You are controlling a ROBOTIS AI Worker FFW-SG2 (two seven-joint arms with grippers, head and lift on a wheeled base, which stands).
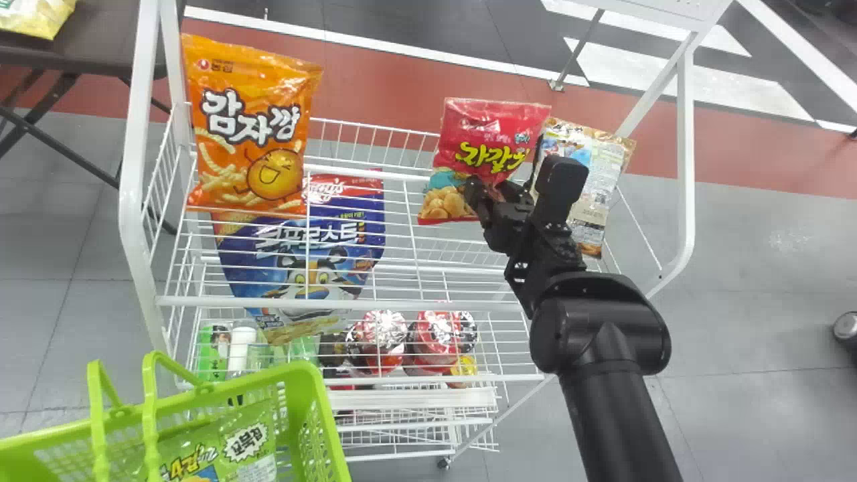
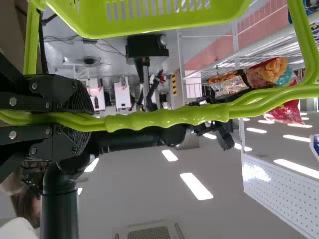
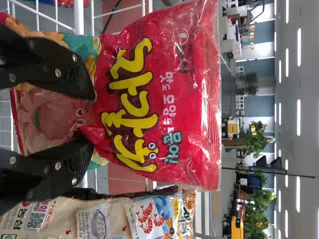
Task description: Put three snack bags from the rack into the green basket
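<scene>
Where the red bag stands: on the upper level of the white wire rack (image 1: 234, 302), a glossy red plastic snack bag with yellow lettering (image 1: 492, 130) is upright, its long axis roughly vertical.
Black right gripper: its two flat fingers (image 3: 75, 77) are part-way apart at the bag's lower part, and the film puckers between the tips (image 3: 93, 119); whether they bear its weight, I cannot tell.
Bag from gripper: directly ahead, its printed face towards the fingers and its top rising above them; the right arm is the nearer one.
Neighbour: a beige patterned bag (image 1: 592, 184) is beside it, on the robot's right, so the closing fingers could brush it.
Green basket: the lime-green plastic basket (image 1: 325, 428) is nearer the robot and to its left, with a green snack bag (image 1: 248, 445) inside.
Left gripper (image 2: 87, 123): closed around the basket's ridged green handles (image 2: 174, 117).
Likely next: pinch firmly, lift clear, then carry left and back towards the basket.
</scene>
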